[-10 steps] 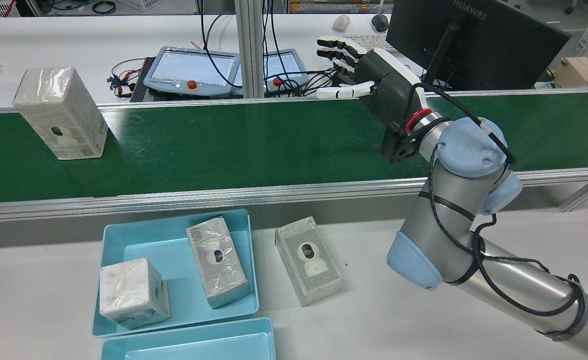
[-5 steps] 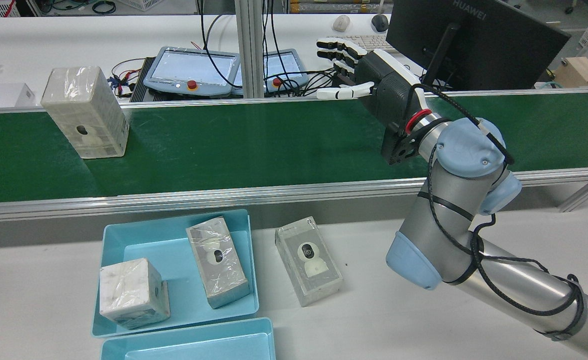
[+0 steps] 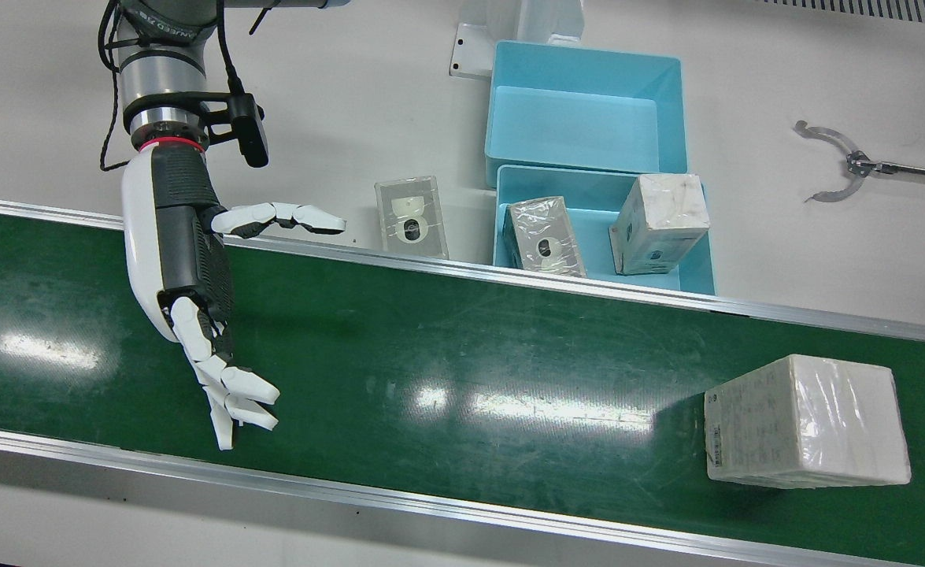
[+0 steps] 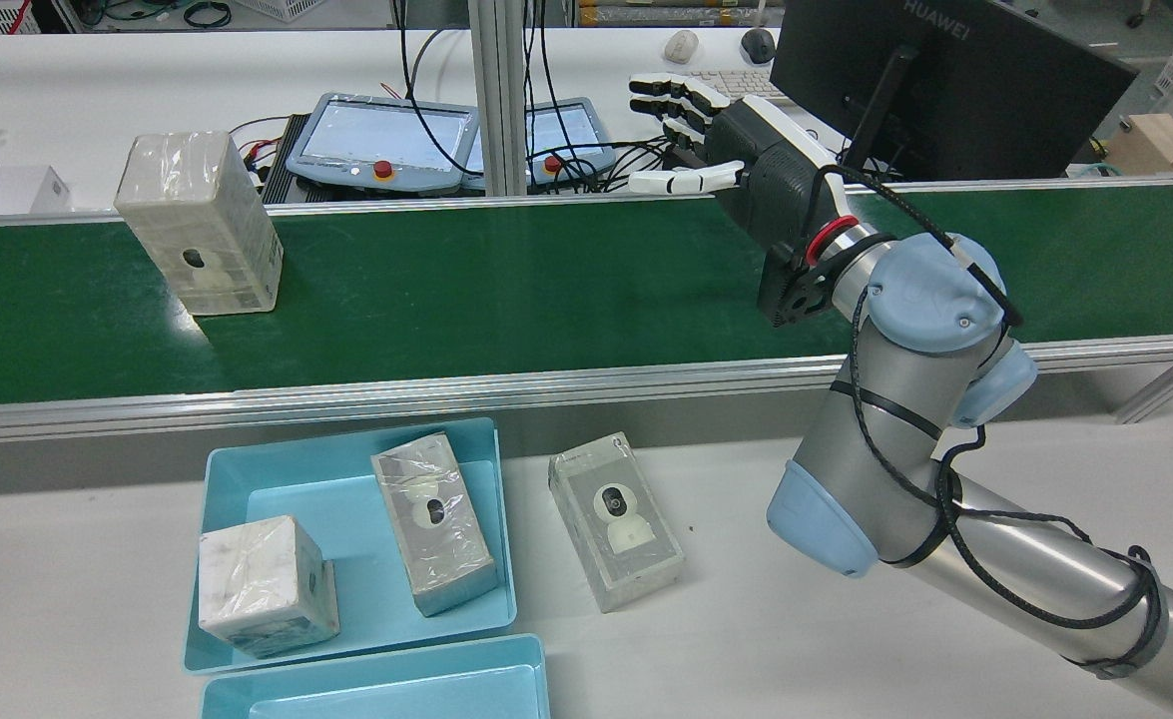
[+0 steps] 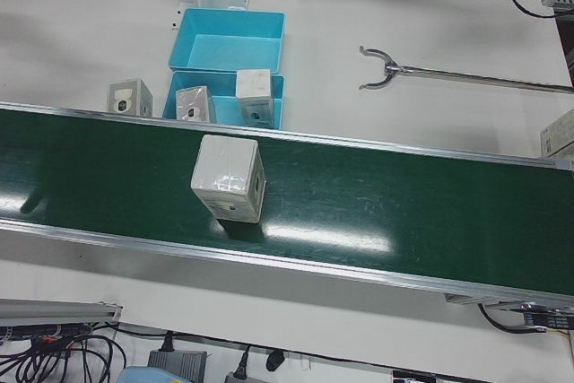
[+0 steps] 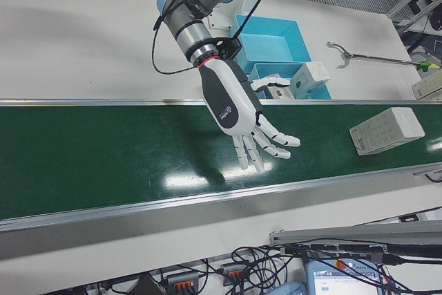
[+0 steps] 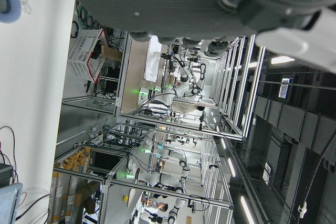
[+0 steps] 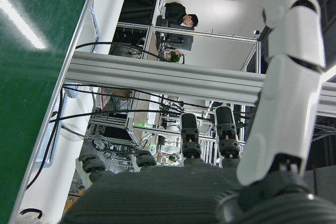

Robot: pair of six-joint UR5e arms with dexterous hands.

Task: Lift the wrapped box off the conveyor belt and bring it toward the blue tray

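The wrapped box (image 3: 804, 421) stands upright on the green conveyor belt (image 3: 462, 370), clear plastic over pale cardboard; it also shows in the rear view (image 4: 199, 225) and left-front view (image 5: 229, 178). My right hand (image 3: 194, 283) hovers over the belt far from the box, open, fingers spread, thumb out sideways, holding nothing (image 4: 736, 150) (image 6: 238, 112). The blue tray (image 3: 596, 228) lies on the white table beside the belt and holds two wrapped boxes (image 4: 356, 529). The dark palm of my left hand (image 7: 199, 3) shows, with its thumb and fingertips.
A second, empty blue tray (image 3: 580, 126) sits against the first. One loose wrapped box (image 3: 411, 215) lies on the table between tray and right arm. A metal grabber tool (image 3: 848, 161) lies further along. Teach pendants (image 4: 381, 135) and a monitor (image 4: 945, 80) stand behind the belt.
In the rear view the wrapped box has ridden the belt rightward, closer to my right hand. The right hand has shifted only slightly and stays open.
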